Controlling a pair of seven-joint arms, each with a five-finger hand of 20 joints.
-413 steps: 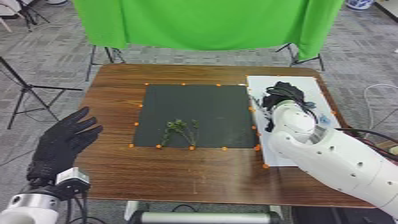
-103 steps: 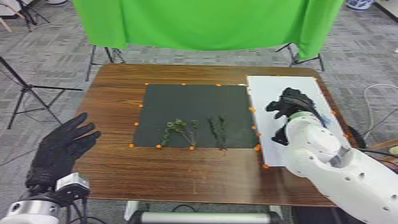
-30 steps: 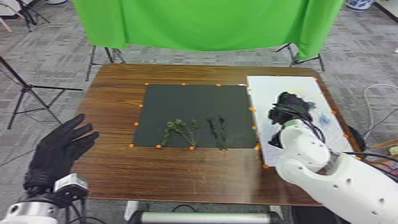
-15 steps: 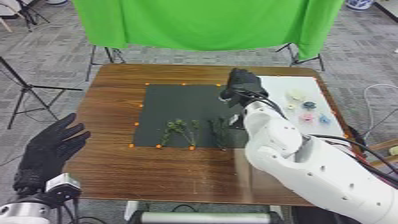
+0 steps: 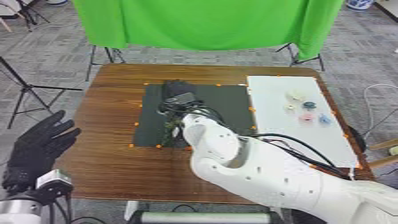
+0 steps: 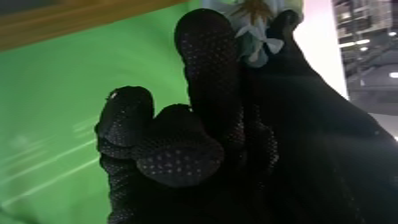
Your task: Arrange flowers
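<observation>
On the table (image 5: pixel 115 175), a mat (image 5: pixel 233 105) lies left of a sheet (image 5: pixel 330 145), just beside it; on the sheet, flower heads (image 5: pixel 306 118) sit loosely grouped, two in front, three behind; stems (image 5: pixel 169 134) lie on the mat's near part; a cloth (image 5: pixel 213 25) hangs behind the table, a stand (image 5: pixel 28 87) to its left

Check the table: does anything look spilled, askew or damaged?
Nothing stands out. The blossoms rest on the white board, and the right robot hand pinches a pale flower over the dark mat. The arm partly hides the green stems, so I can't judge those.
</observation>
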